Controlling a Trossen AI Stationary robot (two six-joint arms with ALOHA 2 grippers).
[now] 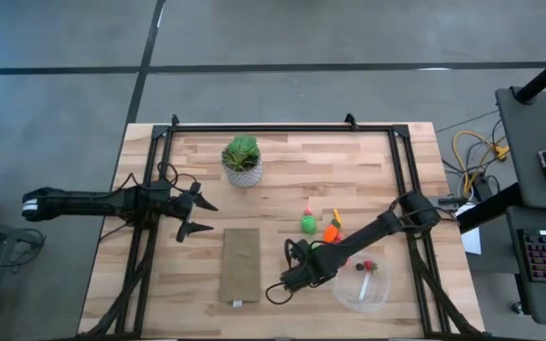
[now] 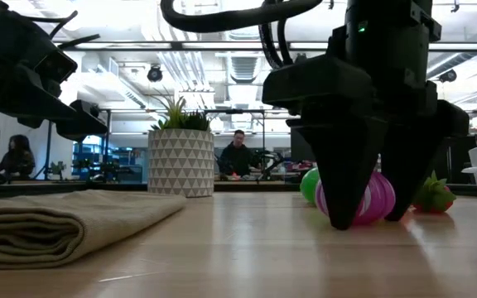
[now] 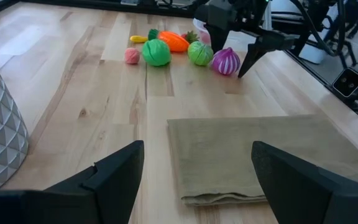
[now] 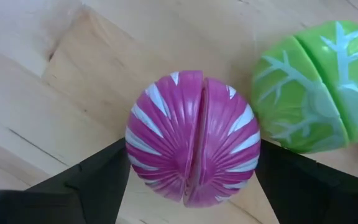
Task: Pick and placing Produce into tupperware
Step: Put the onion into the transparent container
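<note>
A magenta white-striped onion (image 4: 192, 144) sits upright beside a green cabbage (image 4: 316, 87); the clear round tupperware (image 1: 363, 289) holds one red piece (image 1: 369, 266) and one dark piece.

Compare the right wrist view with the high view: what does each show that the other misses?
Only the right wrist view shows the magenta onion with its white stripes sitting between the right end effector's fingers, which flank it without visibly clamping, and the white-veined green cabbage beside it.

Only the high view shows the tupperware holding a small red piece and a dark one, the potted plant, the folded cloth and the waiting left end effector.

Both show the wooden table.
</note>
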